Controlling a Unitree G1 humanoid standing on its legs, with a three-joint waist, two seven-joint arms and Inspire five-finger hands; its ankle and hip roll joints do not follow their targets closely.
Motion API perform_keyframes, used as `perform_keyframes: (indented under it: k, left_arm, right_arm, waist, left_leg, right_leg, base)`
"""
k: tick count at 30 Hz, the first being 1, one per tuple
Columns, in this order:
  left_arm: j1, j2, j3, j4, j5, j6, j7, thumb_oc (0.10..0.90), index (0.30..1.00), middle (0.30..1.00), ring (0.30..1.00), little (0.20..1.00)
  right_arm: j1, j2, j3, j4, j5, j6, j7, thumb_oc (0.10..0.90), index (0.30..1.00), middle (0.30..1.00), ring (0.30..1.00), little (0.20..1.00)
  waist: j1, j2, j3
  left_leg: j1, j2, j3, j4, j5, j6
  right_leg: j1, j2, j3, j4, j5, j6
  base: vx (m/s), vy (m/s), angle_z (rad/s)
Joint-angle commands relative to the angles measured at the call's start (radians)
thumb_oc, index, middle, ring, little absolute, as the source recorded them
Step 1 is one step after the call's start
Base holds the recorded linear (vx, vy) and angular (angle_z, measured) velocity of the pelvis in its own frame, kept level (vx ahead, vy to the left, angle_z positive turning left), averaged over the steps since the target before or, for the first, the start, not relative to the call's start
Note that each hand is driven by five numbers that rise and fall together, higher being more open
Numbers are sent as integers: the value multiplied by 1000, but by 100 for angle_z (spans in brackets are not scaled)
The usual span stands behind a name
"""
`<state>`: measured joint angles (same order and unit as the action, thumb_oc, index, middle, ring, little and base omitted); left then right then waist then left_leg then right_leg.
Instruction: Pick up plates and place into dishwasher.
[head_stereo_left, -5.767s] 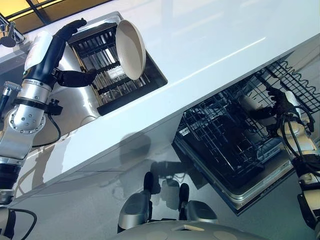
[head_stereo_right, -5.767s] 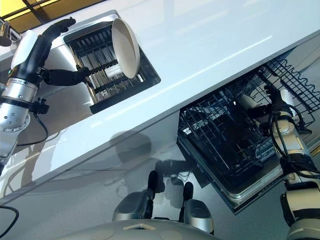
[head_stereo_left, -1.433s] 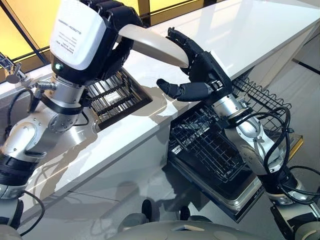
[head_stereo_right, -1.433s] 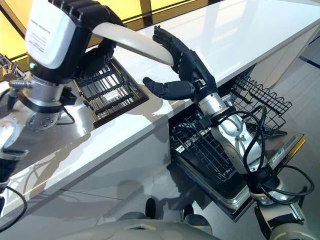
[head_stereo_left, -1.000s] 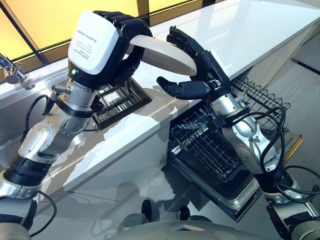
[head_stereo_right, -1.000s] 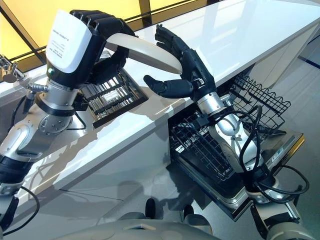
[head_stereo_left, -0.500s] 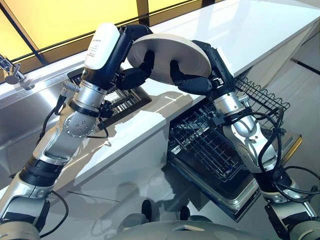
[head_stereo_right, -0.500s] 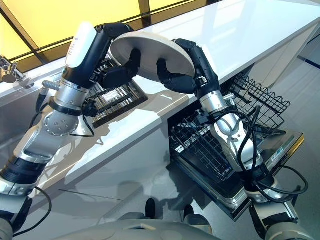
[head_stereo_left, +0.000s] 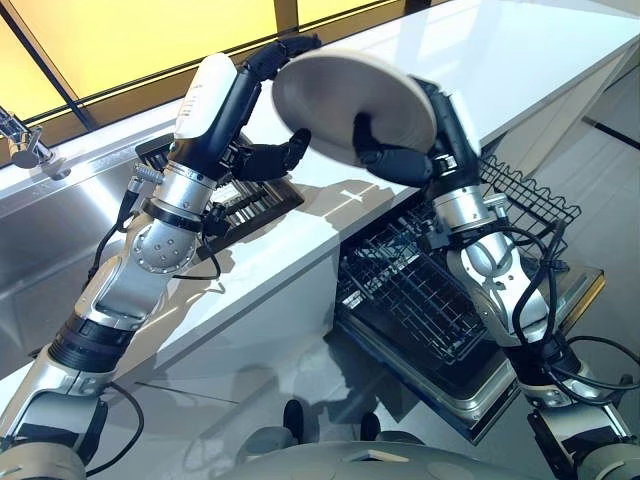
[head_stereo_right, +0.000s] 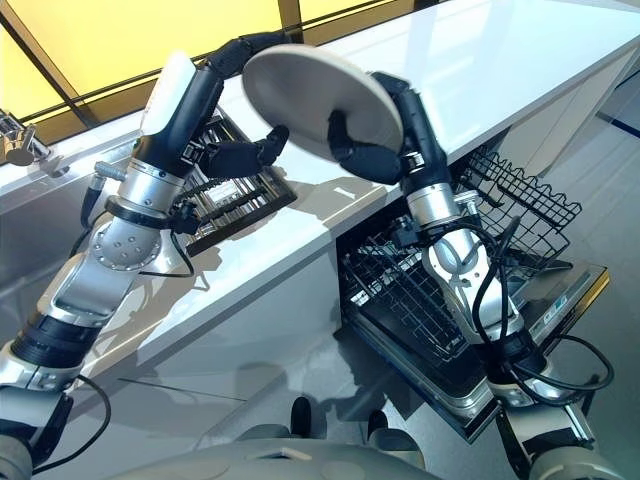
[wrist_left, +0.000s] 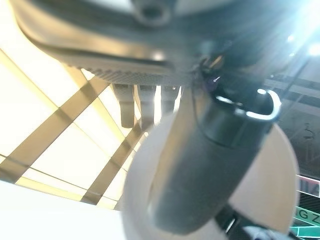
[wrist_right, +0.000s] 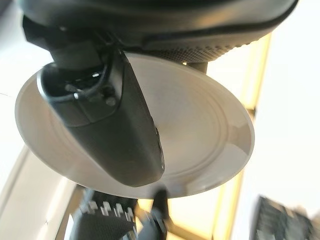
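Pinching round, smooth cream plate (head_stereo_left: 352, 107): right robot hand (head_stereo_left: 402, 160); left robot hand (head_stereo_left: 268, 155) spread beside rim.

Matt cream plate (head_stereo_left: 350, 95) — glossy white countertop (head_stereo_left: 520, 60), black wire rack (head_stereo_left: 420, 290)

Head stereo views look down on the worktop (head_stereo_left: 520, 60) and dishwasher rack (head_stereo_left: 420, 290); both wrist views face the plate (wrist_right: 210, 135) closely.

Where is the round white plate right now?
The round white plate is in the air above the white countertop, pinched in the right hand, with the left hand open beside it.
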<state>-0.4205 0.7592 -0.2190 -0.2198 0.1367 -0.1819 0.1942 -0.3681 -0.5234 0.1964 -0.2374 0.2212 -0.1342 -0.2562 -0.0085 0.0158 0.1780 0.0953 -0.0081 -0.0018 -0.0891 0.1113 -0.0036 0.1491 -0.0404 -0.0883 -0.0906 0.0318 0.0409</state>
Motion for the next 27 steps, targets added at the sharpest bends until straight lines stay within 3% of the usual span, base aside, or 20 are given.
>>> perform_keyframes:
  k: [1,6,12,23,27]
  left_arm:
    - [8,11,147,39,-52,-42,53,800,900,900,900,900]
    - [101,35,234,46,-58,-55,48,800,900,900,900,900]
    - [204,45,325,62,-75,-67,36,800,900,900,900,900]
    - [252,28,376,80,-103,-57,70,800,900,900,900,900]
    - [238,27,363,80,-100,-38,81,800,900,900,900,900]
  right_arm:
    - [-9,7,-200,-63,44,-219,-177,100,300,300,300,200]
    - [129,16,-327,-9,31,-266,-324,100,300,300,300,200]
    - [266,51,-411,93,25,-215,-391,100,300,300,300,200]
    - [359,99,-313,233,-68,-58,-251,100,300,300,300,200]
    - [356,81,-237,286,-225,-8,-191,100,300,300,300,200]
  waist:
    - [-25,1,-95]
    - [-39,10,-95]
    - [-57,19,-92]
    - [-70,24,-81]
    - [-65,22,-77]
  left_leg:
    - [65,-69,11,2,-142,48]
    - [67,-69,20,2,-144,51]
    - [71,-69,28,2,-154,54]
    - [69,-69,32,2,-152,55]
    - [67,-69,28,2,-153,52]
  right_leg:
    - [-17,64,0,65,-47,4]
    - [-19,64,8,63,-45,9]
    - [-21,63,20,63,-50,15]
    - [-26,56,18,67,-51,19]
    - [-25,52,9,64,-50,20]
  base:
    - [0,0,0]
    - [-6,14,-4]
    - [-4,25,-11]
    - [0,14,-3]
    - [0,0,0]
